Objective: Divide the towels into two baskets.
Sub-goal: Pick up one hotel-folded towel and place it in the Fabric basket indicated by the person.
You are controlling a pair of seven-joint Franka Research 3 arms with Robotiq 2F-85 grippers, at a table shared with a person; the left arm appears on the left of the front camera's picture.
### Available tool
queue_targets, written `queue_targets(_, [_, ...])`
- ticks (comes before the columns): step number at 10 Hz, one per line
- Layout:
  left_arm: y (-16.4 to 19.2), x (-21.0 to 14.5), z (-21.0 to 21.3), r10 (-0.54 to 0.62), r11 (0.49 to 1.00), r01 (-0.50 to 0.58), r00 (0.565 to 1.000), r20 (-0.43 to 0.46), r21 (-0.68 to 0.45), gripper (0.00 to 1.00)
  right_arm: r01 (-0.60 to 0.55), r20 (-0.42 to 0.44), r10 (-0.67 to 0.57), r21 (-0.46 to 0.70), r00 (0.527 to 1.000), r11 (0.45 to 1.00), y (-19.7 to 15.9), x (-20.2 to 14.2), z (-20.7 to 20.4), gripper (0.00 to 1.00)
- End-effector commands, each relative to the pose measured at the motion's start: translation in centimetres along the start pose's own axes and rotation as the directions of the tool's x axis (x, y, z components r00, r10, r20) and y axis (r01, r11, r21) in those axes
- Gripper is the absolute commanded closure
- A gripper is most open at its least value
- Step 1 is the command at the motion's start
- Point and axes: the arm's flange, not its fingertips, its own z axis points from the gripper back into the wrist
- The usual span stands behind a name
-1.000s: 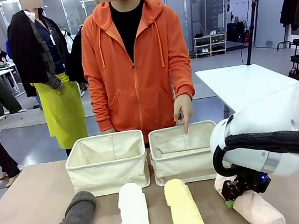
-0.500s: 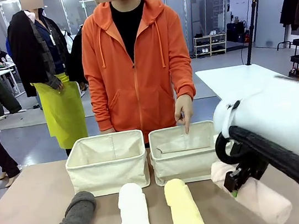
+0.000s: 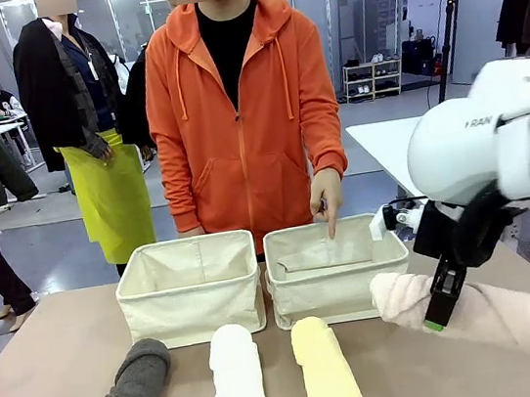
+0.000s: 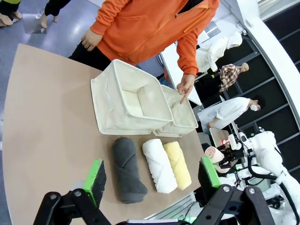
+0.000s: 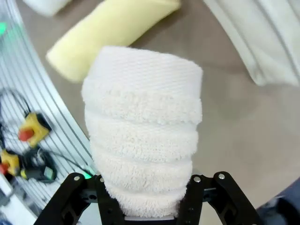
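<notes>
A pale pink-beige rolled terry towel (image 3: 498, 312) is seen pinched near one end by the right gripper (image 3: 437, 311) and held tilted, clear of the brown tabletop (image 3: 52, 367), just beside the right-hand cream canvas basket (image 3: 333, 293). That basket is pointed into by the person's hand (image 3: 324, 195). The matching left-hand basket (image 3: 191, 303) is set close beside it. A dark grey rolled towel (image 3: 130, 395), a white rolled towel (image 3: 237, 380) and a pale yellow rolled towel (image 3: 327, 372) are laid side by side in front of the baskets. The left gripper (image 4: 152, 173) is held spread wide above the tabletop.
</notes>
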Motion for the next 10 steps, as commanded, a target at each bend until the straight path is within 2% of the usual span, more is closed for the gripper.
queue_targets(1, [0.0,0.1,0.2,-0.012,1.0,0.012,1.0,0.009,-0.02,0.0,-0.2,0.019,0.2,0.017,0.98,0.98,0.9,1.1,1.1,0.68])
queue_targets(2, [0.0,0.1,0.2,-0.012,1.0,0.012,1.0,0.009,-0.02,0.0,-0.261,0.027,0.261,0.027,0.965,0.965,1.6,1.3,0.9,0.68])
queue_targets(4, [0.0,0.1,0.2,-0.012,1.0,0.012,1.0,0.009,-0.02,0.0,-0.35,0.013,0.351,-0.033,0.936,0.936,2.7,0.4,0.5,0.68])
queue_targets(5, [0.0,0.1,0.2,-0.012,1.0,0.012,1.0,0.009,-0.02,0.0,-0.252,-0.007,0.252,0.019,0.968,0.968,2.0,1.9,0.3,0.68])
queue_targets(8, [0.0,0.1,0.2,-0.012,1.0,0.012,1.0,0.009,-0.02,0.0,-0.252,-0.007,0.252,0.019,0.968,0.968,2.0,1.9,0.3,0.68])
queue_targets(9, [0.0,0.1,0.2,-0.012,1.0,0.012,1.0,0.009,-0.02,0.0,-0.285,0.001,0.285,0.029,0.959,0.958,2.1,1.5,0.2,0.68])
queue_targets(10, [0.0,0.1,0.2,-0.012,1.0,0.012,1.0,0.009,-0.02,0.0,-0.379,0.011,0.379,-0.016,0.925,0.925,1.4,2.8,1.4,0.68])
